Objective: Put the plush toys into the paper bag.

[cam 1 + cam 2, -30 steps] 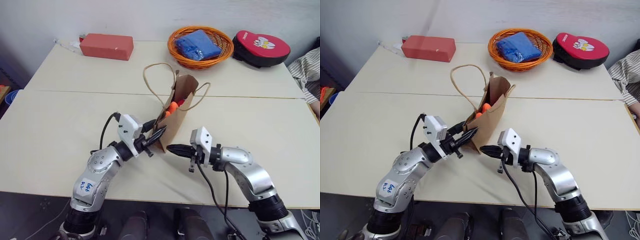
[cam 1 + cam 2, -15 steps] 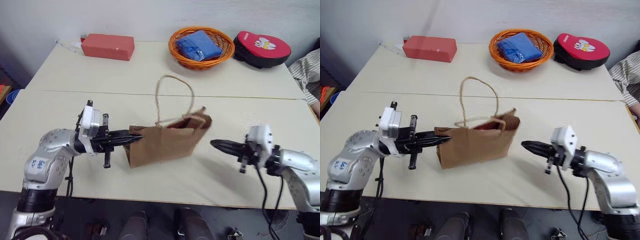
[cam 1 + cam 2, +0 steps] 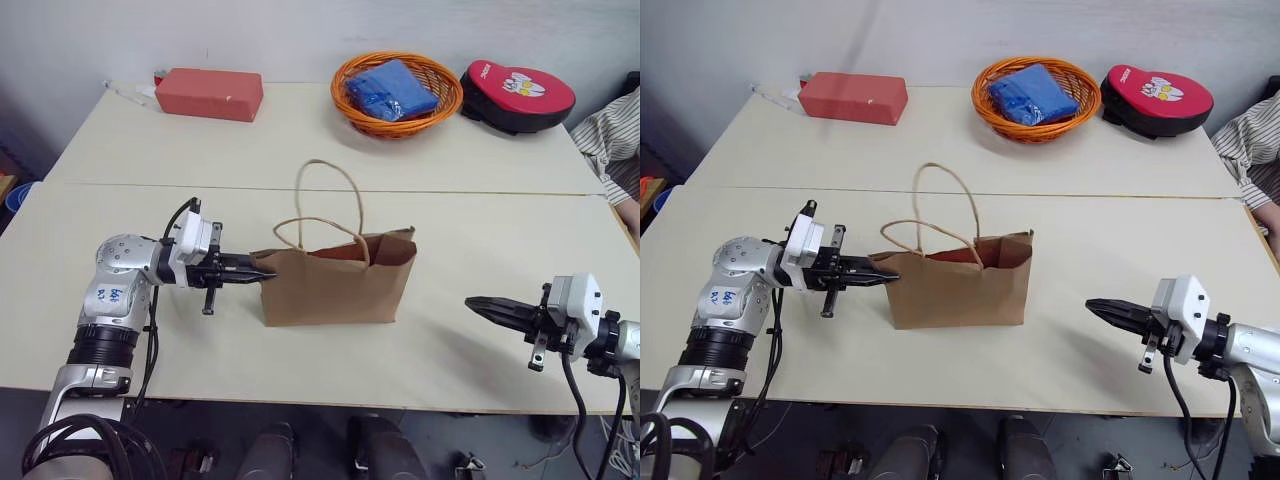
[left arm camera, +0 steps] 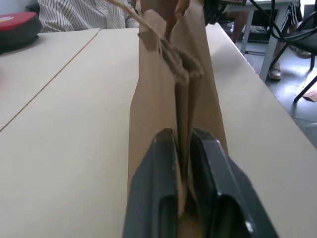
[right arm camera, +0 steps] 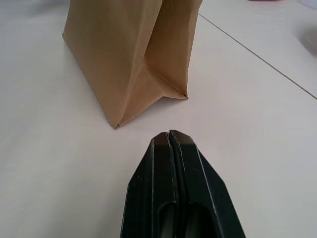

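The brown paper bag (image 3: 335, 288) stands upright mid-table, its two cord handles (image 3: 330, 195) up. The plush toys are inside it, almost wholly hidden: a sliver of red (image 3: 948, 256) shows at the mouth. My left gripper (image 3: 266, 272) points level at the bag's left end. In the left wrist view its fingers (image 4: 161, 148) stand slightly open, with the bag's side fold (image 4: 184, 94) in the narrow gap. My right gripper (image 3: 472, 301) is shut and empty, well off the bag's right end and pointing at it (image 5: 169, 134).
Along the table's far side lie a red brick-shaped block (image 3: 209, 94), an orange woven basket (image 3: 350, 100) holding a blue cloth bundle (image 3: 395, 88), and a red-and-black pad (image 3: 517, 95). A person's striped sleeve (image 3: 608, 135) shows at the right edge.
The bag has swung from leaning end-on to standing broadside. My left arm has drawn left with the bag's end, and its fingers have mostly closed. My right gripper has pulled away right.
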